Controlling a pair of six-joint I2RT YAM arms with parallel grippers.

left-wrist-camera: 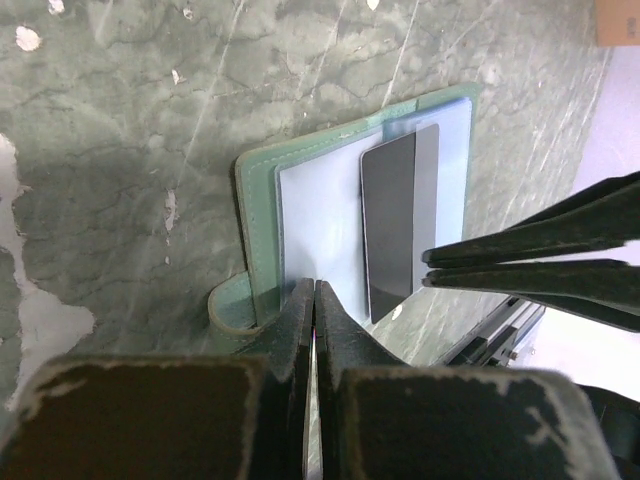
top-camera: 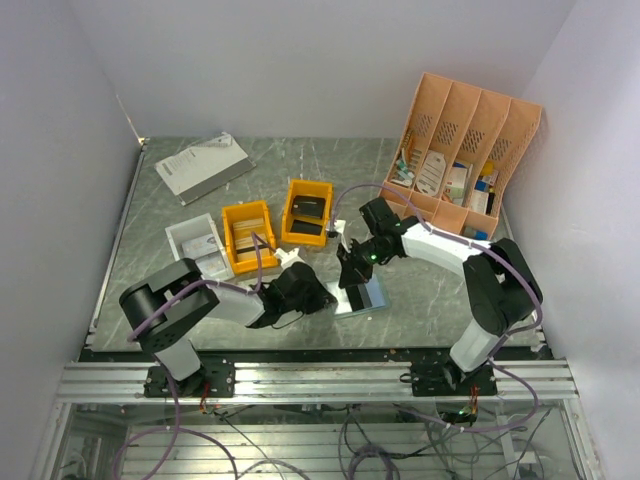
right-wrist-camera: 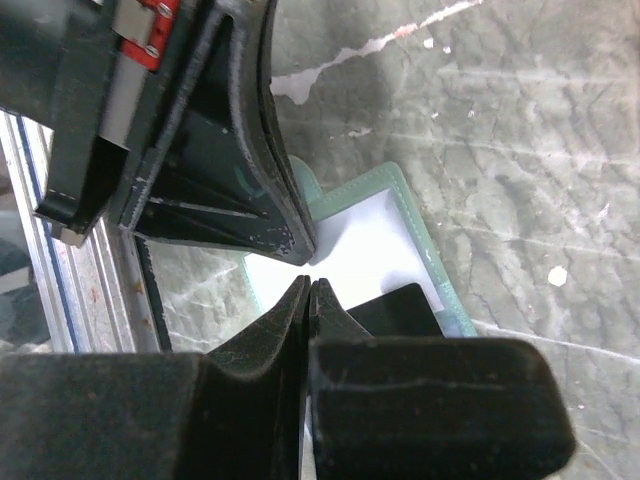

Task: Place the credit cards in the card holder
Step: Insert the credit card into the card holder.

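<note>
The card holder (top-camera: 358,306) lies open on the table near the front, with a green border (left-wrist-camera: 262,200) and a light blue inside (right-wrist-camera: 370,240). A dark credit card (left-wrist-camera: 400,220) lies on that inside, its far end tucked under a clear pocket; the right wrist view shows the card (right-wrist-camera: 395,310) too. My left gripper (left-wrist-camera: 315,290) is shut, its tips down on the holder's near edge (top-camera: 330,298). My right gripper (right-wrist-camera: 308,285) is shut too and hovers over the inside next to the card (top-camera: 352,280). Nothing shows between either pair of fingers.
Two yellow bins (top-camera: 248,235) (top-camera: 305,212) with dark flat items stand behind the holder, and a white tray (top-camera: 197,245) is to their left. A peach desk organiser (top-camera: 460,150) stands at the back right. A grey flat box lies at the back left.
</note>
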